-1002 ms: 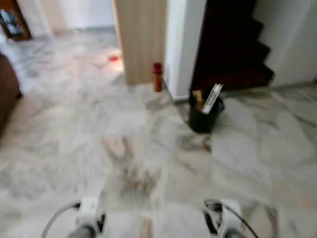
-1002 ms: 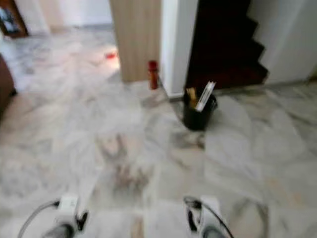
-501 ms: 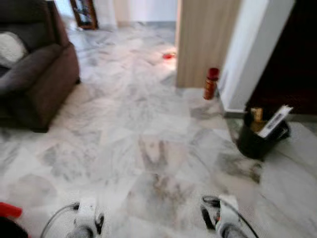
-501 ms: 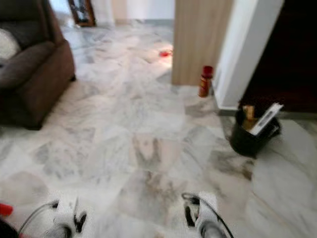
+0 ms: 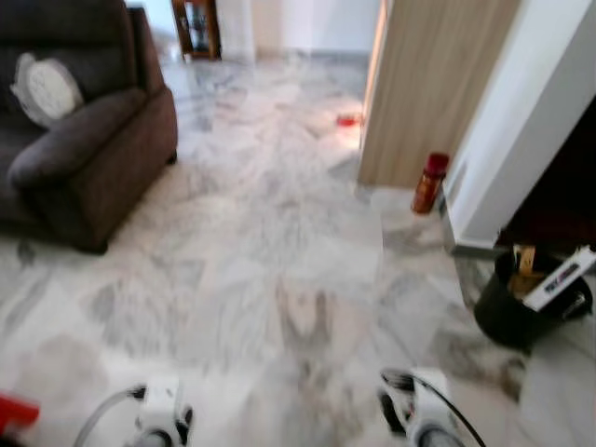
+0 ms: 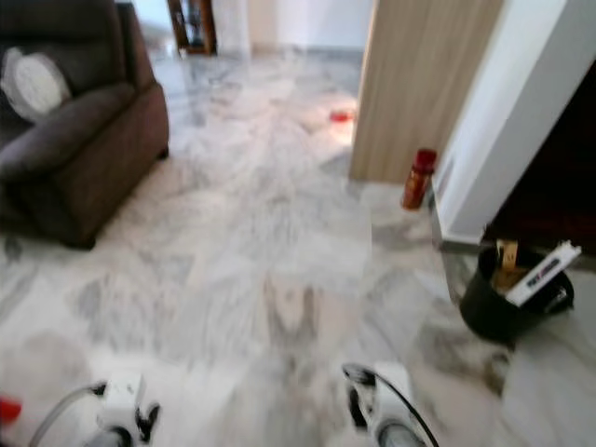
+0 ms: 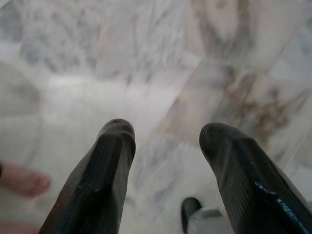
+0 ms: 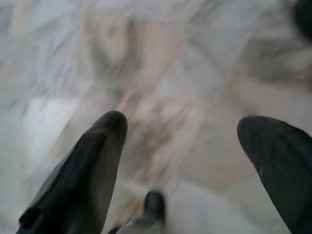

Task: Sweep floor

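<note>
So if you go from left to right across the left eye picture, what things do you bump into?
Round cushion → brown sofa → wooden panel → red bottle → black bucket.

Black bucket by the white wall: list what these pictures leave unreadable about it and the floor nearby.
- Black bucket: its contents, a white flat item and a tan one, are blurred in both eye views.
- Red object: cut off by the left eye view's edge.
- Small red floor item: too small and blurred.
</note>
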